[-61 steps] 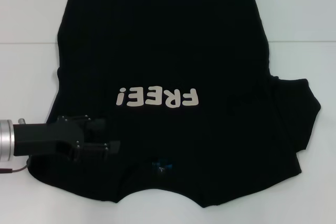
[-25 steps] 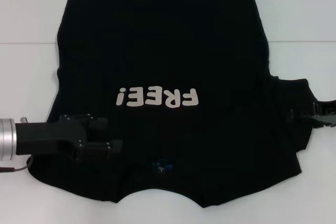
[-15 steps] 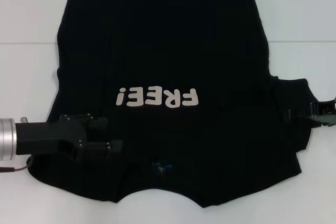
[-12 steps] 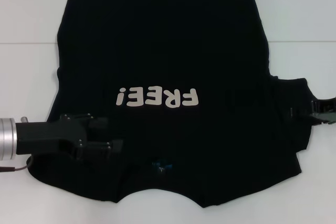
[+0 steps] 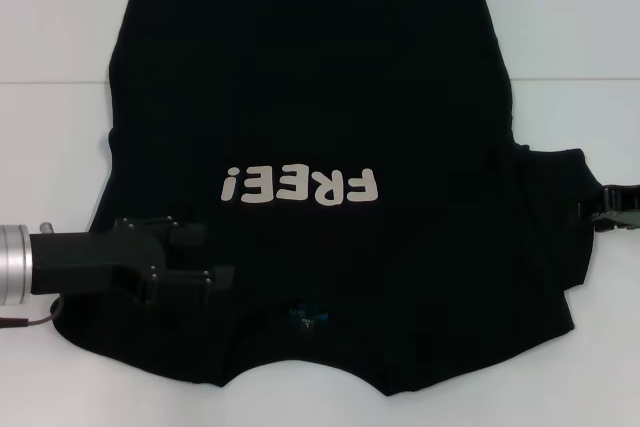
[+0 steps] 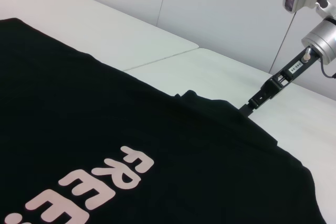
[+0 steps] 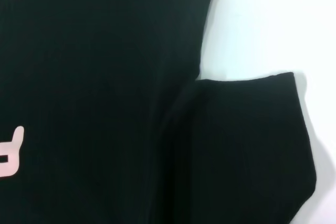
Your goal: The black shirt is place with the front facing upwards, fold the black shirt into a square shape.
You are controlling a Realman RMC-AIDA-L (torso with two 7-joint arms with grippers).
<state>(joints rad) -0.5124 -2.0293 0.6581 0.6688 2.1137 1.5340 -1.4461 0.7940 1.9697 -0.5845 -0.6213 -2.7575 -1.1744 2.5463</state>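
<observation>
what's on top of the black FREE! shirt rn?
Left end effector sits over the black cloth T-shirt near its left shoulder; the sleeve below is hidden. Right end effector is at the right sleeve's edge.

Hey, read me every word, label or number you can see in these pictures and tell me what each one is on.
"FREE!": cream block letters on the front of the black shirt, upside down in the head view; only part of the word shows in each wrist view.
A small white tag on the right arm's rod in the left wrist view: too small to read.
A small bluish mark near the shirt's collar: unreadable.
</observation>
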